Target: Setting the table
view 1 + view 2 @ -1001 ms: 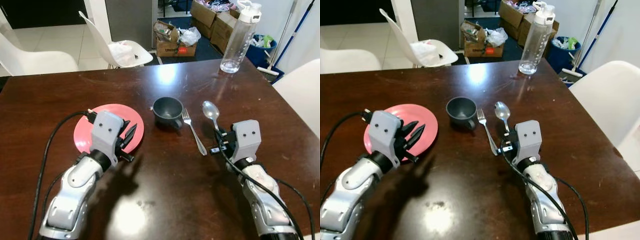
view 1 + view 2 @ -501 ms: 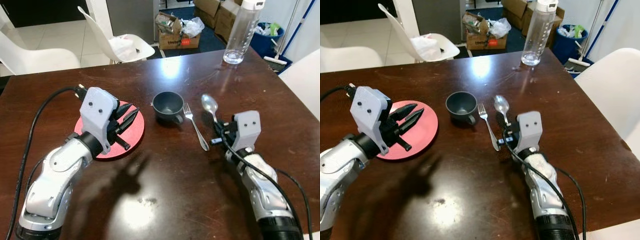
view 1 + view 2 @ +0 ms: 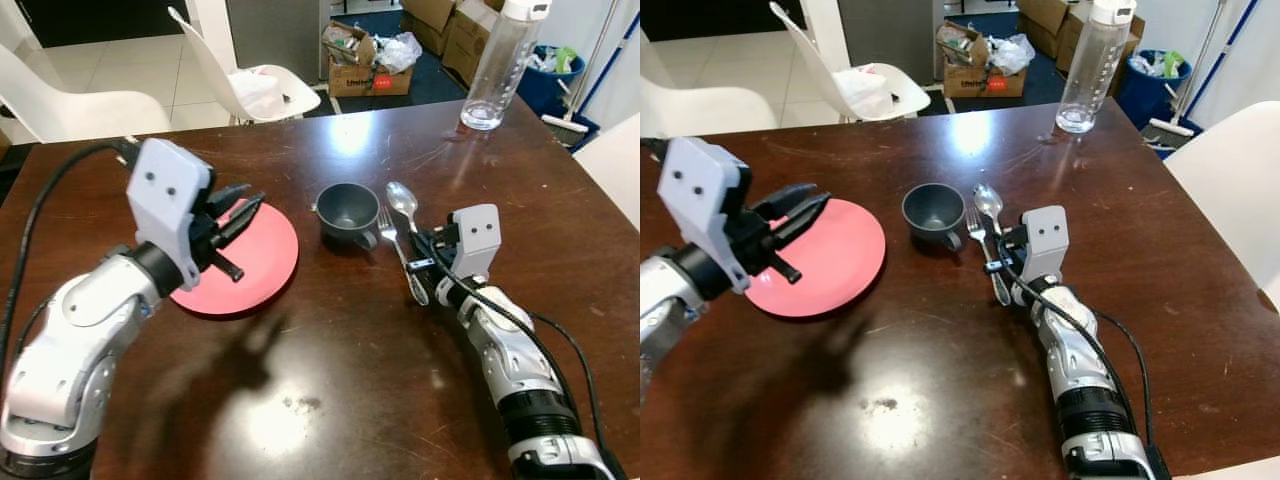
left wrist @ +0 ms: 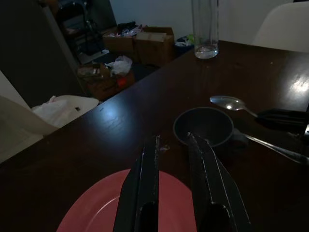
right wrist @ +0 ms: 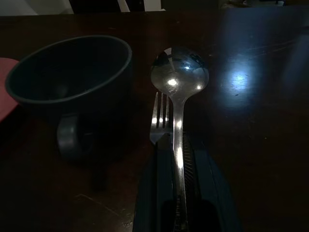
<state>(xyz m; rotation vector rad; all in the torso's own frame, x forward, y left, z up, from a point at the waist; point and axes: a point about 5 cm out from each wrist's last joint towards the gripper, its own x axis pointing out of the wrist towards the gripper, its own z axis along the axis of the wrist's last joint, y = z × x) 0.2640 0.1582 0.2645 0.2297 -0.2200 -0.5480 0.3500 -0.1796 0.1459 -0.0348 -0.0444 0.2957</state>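
Your right tool [image 5: 177, 193] pinches the spoon [image 3: 402, 200] handle, just beside the fork [image 3: 977, 232] and dark cup [image 3: 347, 210]. Your left tool [image 3: 232, 208] hangs over the pink plate [image 3: 255, 270] with its fingers a little apart. Everything sits on the brown counter [image 3: 350, 400]. A water bottle [image 3: 494, 62] stands far off.

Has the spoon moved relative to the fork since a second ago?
Yes. The spoon, held in the right gripper, has shifted toward the fork and cup, now close beside the fork.
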